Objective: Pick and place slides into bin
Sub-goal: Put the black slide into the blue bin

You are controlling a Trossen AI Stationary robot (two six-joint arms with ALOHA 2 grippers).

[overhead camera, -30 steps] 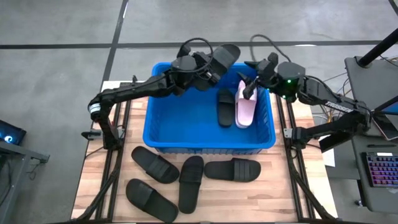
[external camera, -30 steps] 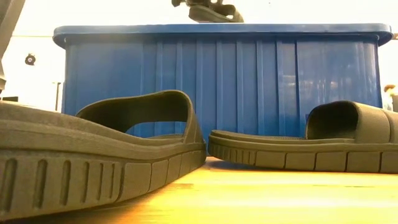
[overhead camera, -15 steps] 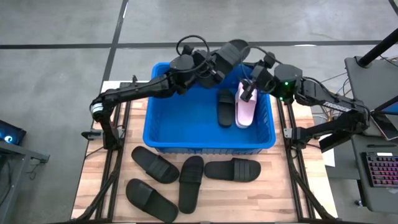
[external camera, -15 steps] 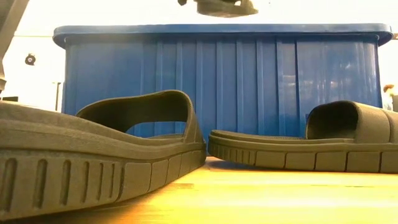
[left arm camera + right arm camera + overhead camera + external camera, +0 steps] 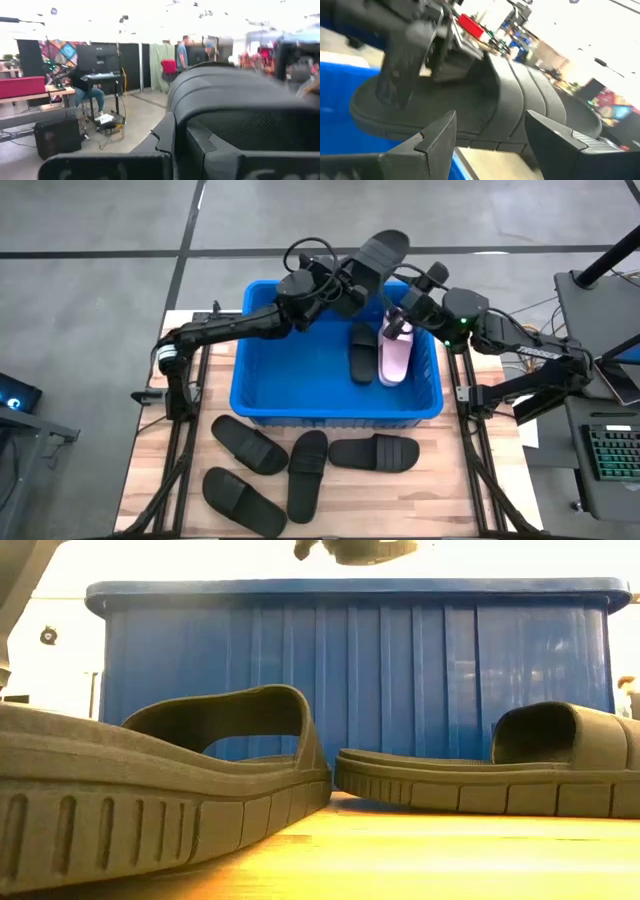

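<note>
A black slide [image 5: 235, 107] fills the near part of the view, its wide ribbed strap arching up and its textured footbed below. Beyond it lies a room: a person seated at a desk [image 5: 87, 90], 2 people standing [image 5: 182, 50] farther back, dark partitions [image 5: 130, 60].

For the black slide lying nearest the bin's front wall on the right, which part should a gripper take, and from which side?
Judging from the high view, the black slide lies flat, sole down, lengthwise along the bin. Its wide strap arches over the footbed near one end. Come straight down and pinch that strap, one finger under the arch, since the flat sole offers little edge.
</note>
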